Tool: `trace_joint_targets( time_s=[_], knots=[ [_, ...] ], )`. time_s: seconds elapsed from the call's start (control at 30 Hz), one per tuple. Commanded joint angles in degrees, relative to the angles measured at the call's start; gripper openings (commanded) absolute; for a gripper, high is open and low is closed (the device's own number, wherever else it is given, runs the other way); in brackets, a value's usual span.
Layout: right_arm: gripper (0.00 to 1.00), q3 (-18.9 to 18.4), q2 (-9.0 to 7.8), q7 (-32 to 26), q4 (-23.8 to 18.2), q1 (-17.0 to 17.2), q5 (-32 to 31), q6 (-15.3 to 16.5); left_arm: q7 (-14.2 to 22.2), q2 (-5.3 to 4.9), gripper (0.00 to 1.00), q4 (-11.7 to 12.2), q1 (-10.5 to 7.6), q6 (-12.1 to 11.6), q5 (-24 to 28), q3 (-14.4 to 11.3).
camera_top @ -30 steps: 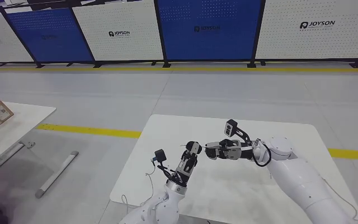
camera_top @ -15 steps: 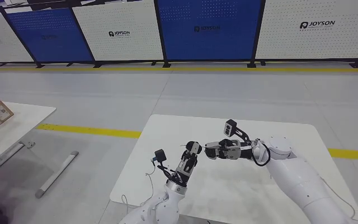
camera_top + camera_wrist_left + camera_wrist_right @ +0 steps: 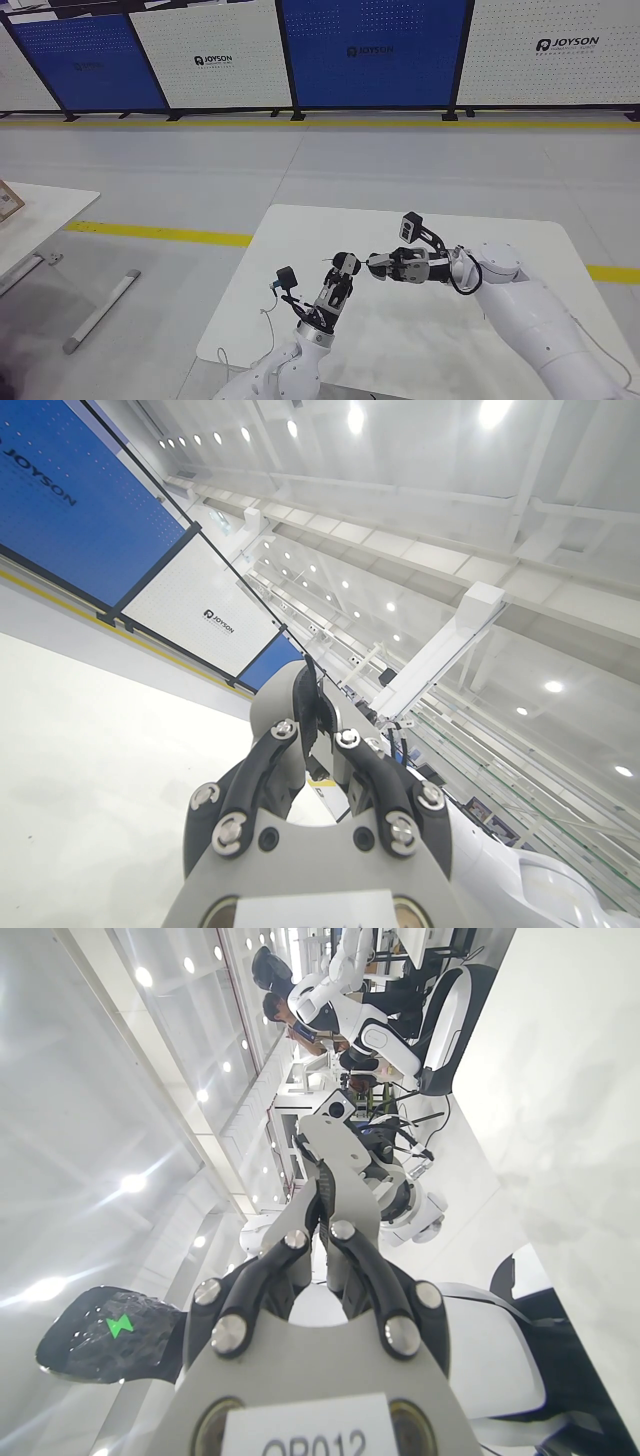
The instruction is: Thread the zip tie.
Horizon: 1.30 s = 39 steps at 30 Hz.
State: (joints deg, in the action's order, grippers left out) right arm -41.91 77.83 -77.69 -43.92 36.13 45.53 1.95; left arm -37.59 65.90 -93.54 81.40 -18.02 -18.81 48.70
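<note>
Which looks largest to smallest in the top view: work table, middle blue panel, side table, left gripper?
1. work table
2. middle blue panel
3. side table, cut off at the edge
4. left gripper
The panel stands farther off, so this is apparent size only.

Right gripper (image 3: 316, 1178) closed, pads (image 3: 326, 1183) pressed together, another white robot (image 3: 360, 1028) beyond

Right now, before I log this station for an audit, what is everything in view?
zip tie: one, black, held above the table.
table: one, white, under the arms.
second table: one, white, far left.
panels: several, blue and white, in a row behind.
floor lines: two, yellow, one past the table, one along the panels.
other robot: one, white, in the room behind.
left gripper: one, grey and black, shut on the zip tie.
right gripper: one, grey and black, shut on the zip tie.
</note>
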Motion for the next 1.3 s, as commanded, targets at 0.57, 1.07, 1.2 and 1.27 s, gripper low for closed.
trace_joint_targets(
  time_s=[0.57, 1.07, 1.2, 1.27],
  knots=[
    [0.00, -5.5, -2.51, 0.5, -1.9, 1.5, -9.0, 6.8, 3.0, 0.31, 1.00, -1.9, 0.82, 7.1, 5.5, 2.3],
    [0.00, -7.8, -3.92, 0.0, -4.0, 3.2, -11.9, 8.2, 26.5, -1.70, 1.00, -8.3, 1.95, 21.1, 11.7, 11.7],
    [0.00, -7.8, -3.92, 0.0, -4.0, 3.2, -11.9, 8.2, 26.5, -1.70, 1.00, -8.3, 1.95, 21.1, 11.7, 11.7],
    [0.00, -7.8, -3.92, 0.0, -4.0, 3.2, -11.9, 8.2, 26.5, -1.70, 1.00, -8.3, 1.95, 21.1, 11.7, 11.7]
  ],
)
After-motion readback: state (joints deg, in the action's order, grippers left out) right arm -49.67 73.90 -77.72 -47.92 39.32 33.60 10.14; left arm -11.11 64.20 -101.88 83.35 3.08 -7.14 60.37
